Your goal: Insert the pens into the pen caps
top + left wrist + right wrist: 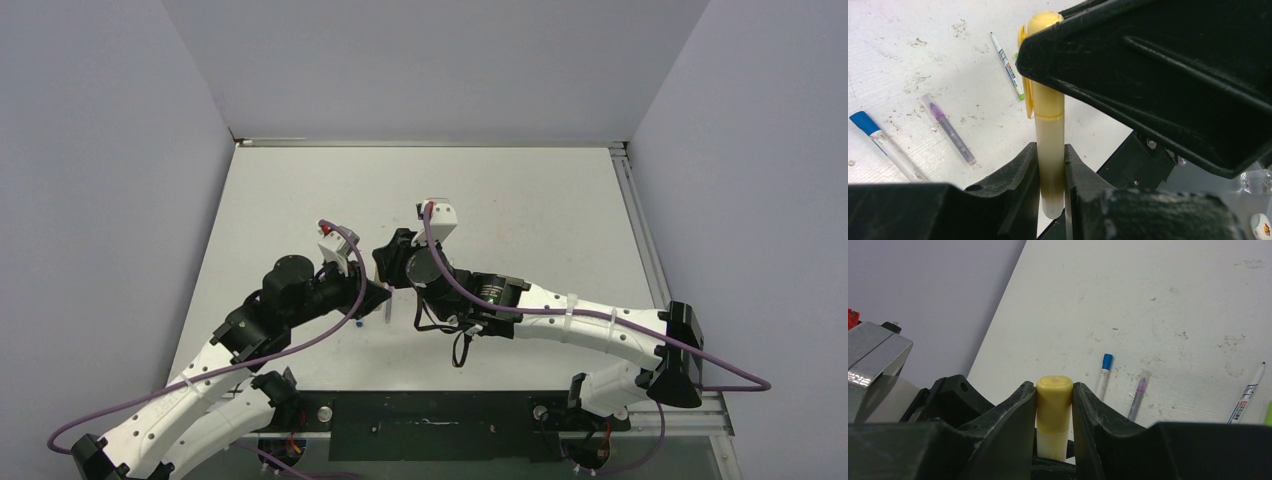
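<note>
**Both grippers on one marker**

Top view: the left gripper [372, 292] and the right gripper [392, 262] meet over the middle of the table [520, 190]. Their bulk hides what is between them.

Left wrist: the left gripper's jaws are almost closed on the pale barrel of the upright yellow marker [1050, 145]. The yellow cap [1044, 22] sits on its top end, half hidden behind the right gripper. Beyond, lying apart on the table, are a blue-tipped pen [878, 137] with one end hidden behind the left gripper's body, a purple pen [948, 129] and a grey-green pen [1007, 65].

Right wrist: the narrowly parted jaws pinch the cap from both sides. The barrel's lower end is hidden.
</note>
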{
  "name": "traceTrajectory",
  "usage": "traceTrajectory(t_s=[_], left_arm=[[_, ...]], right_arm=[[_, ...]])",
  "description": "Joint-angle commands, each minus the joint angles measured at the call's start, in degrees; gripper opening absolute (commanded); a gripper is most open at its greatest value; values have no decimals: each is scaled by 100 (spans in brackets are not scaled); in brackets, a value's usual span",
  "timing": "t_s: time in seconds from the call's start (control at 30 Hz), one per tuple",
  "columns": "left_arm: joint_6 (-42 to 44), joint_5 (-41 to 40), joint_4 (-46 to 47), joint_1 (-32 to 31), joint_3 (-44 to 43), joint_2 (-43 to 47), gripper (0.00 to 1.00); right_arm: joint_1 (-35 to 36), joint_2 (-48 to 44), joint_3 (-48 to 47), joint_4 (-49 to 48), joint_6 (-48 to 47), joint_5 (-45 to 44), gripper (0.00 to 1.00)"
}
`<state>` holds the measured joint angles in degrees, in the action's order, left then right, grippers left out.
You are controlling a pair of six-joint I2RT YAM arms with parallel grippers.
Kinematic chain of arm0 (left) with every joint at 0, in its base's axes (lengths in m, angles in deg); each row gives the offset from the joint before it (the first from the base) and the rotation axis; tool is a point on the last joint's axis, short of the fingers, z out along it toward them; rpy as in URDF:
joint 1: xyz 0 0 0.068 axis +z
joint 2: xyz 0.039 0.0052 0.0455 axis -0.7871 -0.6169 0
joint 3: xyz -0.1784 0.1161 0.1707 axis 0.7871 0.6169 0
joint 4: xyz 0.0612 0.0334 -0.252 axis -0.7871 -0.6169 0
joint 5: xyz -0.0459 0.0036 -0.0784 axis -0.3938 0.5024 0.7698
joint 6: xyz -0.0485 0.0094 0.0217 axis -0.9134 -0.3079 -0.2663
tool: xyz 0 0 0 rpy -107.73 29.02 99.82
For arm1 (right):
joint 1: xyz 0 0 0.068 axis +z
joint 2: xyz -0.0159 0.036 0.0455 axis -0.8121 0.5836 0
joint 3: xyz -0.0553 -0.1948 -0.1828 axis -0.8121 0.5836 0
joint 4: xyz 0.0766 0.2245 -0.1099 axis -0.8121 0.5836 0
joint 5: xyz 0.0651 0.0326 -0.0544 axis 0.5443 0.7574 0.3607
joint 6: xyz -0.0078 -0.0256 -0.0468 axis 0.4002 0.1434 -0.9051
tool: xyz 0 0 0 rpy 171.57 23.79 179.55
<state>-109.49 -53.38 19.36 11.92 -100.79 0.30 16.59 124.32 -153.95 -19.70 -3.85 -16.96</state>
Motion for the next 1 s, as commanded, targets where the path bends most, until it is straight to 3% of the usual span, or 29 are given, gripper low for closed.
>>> traceTrajectory(t_s=[0.0,0.27,0.63,0.97], left_arm=[[167,-229,251,-9,-389,26,0],[323,-292,557,-9,-316,-7,0],[570,-394,1771,-9,-5,109,0],[786,-249,2905,-8,385,187,0]], right_arm=[[99,58,-61,31,-45,229,5],[204,3,-58,-41,-212,616,5],[448,-224,-10,-11,-589,477,6],[669,-442,-33,-83,-1115,241,18]])
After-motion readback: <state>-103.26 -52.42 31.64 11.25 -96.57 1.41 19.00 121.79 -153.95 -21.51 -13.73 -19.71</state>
